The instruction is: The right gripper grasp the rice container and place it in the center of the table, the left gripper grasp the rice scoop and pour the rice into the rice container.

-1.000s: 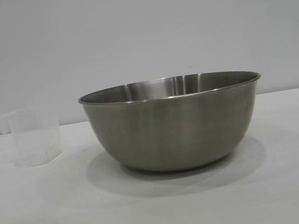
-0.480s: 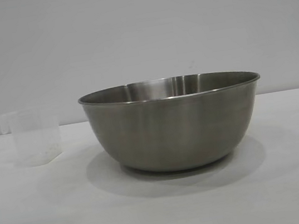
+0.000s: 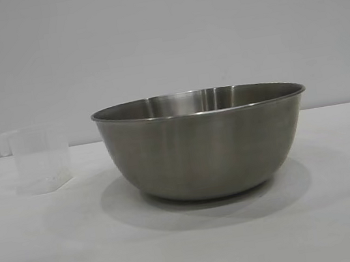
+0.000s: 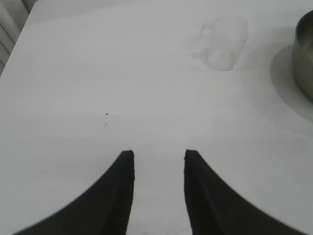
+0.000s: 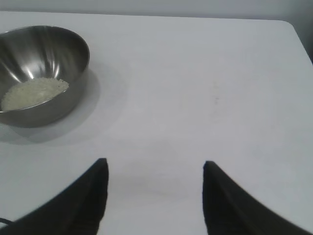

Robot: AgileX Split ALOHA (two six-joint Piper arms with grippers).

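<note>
No text, label, brand, number or sign could be read anywhere in these views. The rice container (image 3: 204,146) showed only plain brushed steel, with nothing printed on its side. The rice scoop (image 3: 39,158) was clear plastic, and any markings on its wall were too faint to make out. The table (image 3: 192,247) carried no writing either.
</note>
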